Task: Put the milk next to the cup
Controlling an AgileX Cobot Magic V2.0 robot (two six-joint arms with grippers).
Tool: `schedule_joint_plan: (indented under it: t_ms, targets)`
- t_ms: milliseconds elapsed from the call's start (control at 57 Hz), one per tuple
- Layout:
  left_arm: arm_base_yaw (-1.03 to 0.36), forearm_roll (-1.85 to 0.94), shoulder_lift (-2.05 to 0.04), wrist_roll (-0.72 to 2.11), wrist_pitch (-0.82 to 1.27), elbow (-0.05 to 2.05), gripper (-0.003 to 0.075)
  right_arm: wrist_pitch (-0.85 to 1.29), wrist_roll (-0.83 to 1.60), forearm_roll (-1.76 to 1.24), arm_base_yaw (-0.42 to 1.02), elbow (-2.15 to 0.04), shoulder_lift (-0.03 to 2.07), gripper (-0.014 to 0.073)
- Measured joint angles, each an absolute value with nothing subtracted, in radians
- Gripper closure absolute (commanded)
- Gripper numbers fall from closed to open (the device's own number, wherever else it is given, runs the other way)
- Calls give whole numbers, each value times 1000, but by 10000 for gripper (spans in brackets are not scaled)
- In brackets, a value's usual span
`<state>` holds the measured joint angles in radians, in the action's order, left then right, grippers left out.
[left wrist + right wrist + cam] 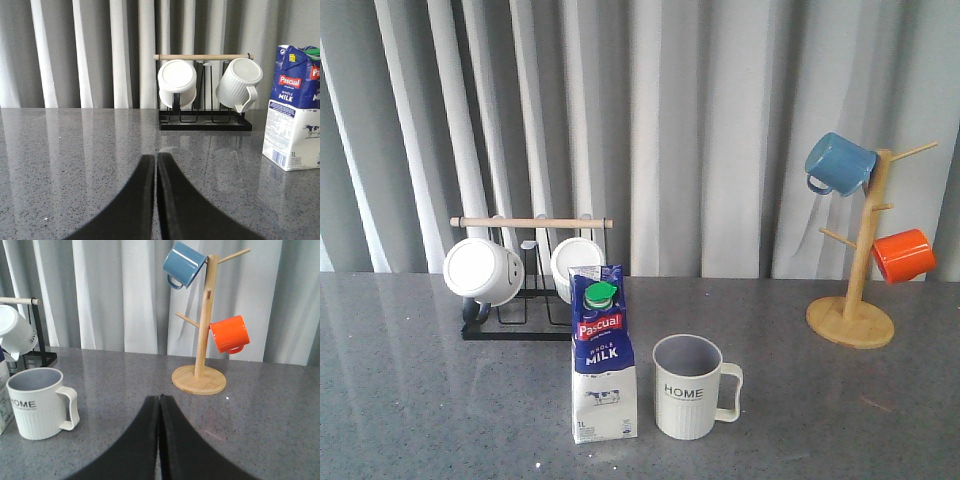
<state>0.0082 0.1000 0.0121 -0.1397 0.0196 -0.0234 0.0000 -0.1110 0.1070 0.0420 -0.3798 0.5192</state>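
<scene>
In the front view the milk (604, 357) stands upright at lower centre of the frame on the grey table (410, 400), its green cap tilted on the gable and the red label facing the camera. Just right of it, close but not touching, stands the cup (691, 387), upright, with its handle pointing to the right and the black lettering forward. Behind them at centre left sits a black rack (525, 300) with a wooden bar on top, holding two white mugs (483, 270) on their sides. At the right edge a wooden mug tree (861, 270) carries a blue mug (840, 163) near its top and an orange mug (904, 255) lower down. Neither arm shows in the front view. In the left wrist view the left gripper (156, 165) sits low at bottom centre, its dark fingers pressed together with nothing between them; the milk (295, 112) stands at the right edge of that frame. In the right wrist view the right gripper (159, 407) is likewise closed and empty, with the cup (37, 402) at lower left and the mug tree (202, 330) beyond.
</scene>
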Motion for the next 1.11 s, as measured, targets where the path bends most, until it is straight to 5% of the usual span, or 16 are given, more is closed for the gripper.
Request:
schedule_joint_plan:
  t_ms: [632,1105]
  targets:
    - [8,100,12,-140,20,-23,726,0,-112,105,42,17,36,602]
    - [8,100,12,-140,22,-23,726,0,-112,105,42,28,-11,602]
